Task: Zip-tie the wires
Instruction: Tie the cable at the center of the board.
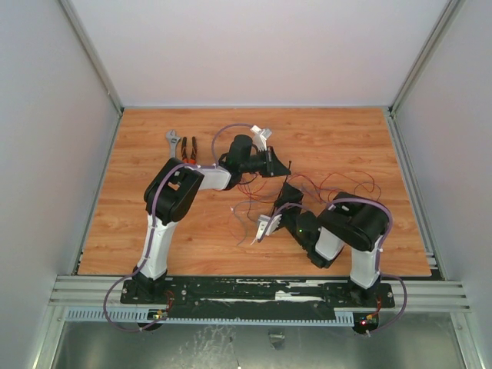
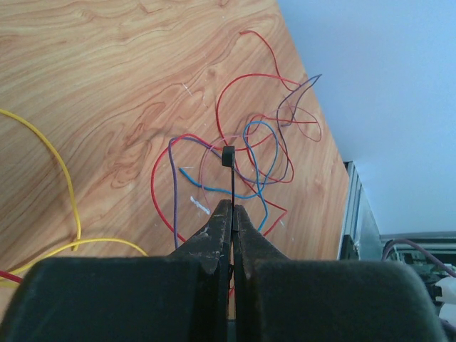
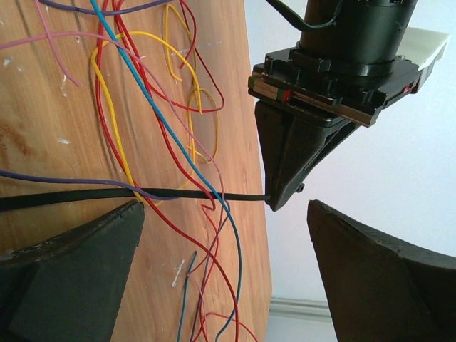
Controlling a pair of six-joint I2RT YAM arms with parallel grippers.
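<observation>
My left gripper [image 2: 232,205] is shut on the zip tie [image 2: 231,178], a thin black strip that runs from the jaws out to its small head [image 2: 228,155]. The wires [image 2: 249,142], red, blue, purple and yellow, lie tangled on the wood below it. In the right wrist view the zip tie [image 3: 107,196] crosses level through the wires [image 3: 164,142], its end pinched in the left gripper's fingers [image 3: 285,160]. My right gripper [image 3: 226,204] stands open just below the strip, a finger on each side and nothing between them. From above, the left gripper [image 1: 281,166] and right gripper [image 1: 288,192] meet over the wires [image 1: 338,184].
A grey wrench [image 1: 175,142] and pliers [image 1: 190,147] lie at the back left of the wooden table [image 1: 154,223]. White walls enclose the table on three sides. Loose wire ends trail toward the right arm's wrist [image 1: 265,227].
</observation>
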